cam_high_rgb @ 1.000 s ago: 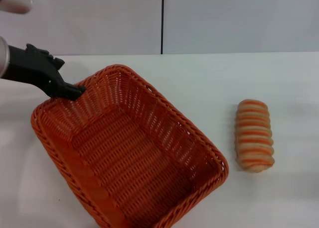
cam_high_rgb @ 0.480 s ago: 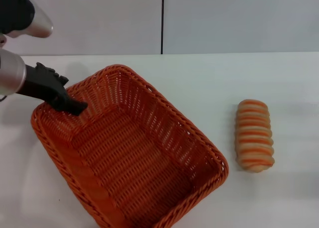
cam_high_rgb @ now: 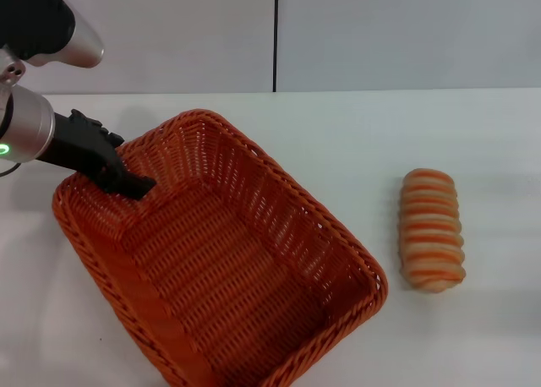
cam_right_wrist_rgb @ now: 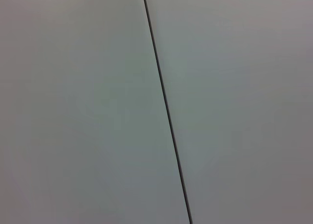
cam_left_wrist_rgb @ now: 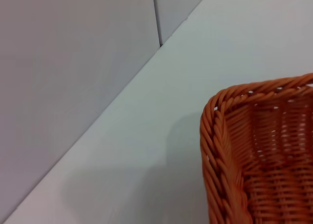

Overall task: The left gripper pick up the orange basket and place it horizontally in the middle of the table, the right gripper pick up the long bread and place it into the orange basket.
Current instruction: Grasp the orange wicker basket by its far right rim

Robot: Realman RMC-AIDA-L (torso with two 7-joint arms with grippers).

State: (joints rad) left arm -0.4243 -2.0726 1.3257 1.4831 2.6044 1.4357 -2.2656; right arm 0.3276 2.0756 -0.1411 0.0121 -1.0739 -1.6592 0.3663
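The orange basket (cam_high_rgb: 220, 269) lies slantwise on the left half of the white table (cam_high_rgb: 355, 142), empty. My left gripper (cam_high_rgb: 139, 185) reaches in from the left, its black tip over the basket's far-left rim and against the inside of that wall. The left wrist view shows one braided corner of the basket (cam_left_wrist_rgb: 264, 155) on the table (cam_left_wrist_rgb: 161, 136). The long bread (cam_high_rgb: 432, 230), cream with orange stripes, lies on the table to the right of the basket, close to its right corner. My right gripper is out of view; its wrist camera faces only a wall.
A pale wall with a dark vertical seam (cam_high_rgb: 275, 36) stands behind the table's far edge. Bare tabletop lies between basket and bread and beyond both.
My left gripper has moved down and slightly right, from the basket's far-left rim to its inner wall. More of the arm shows at upper left. Basket and bread have not moved.
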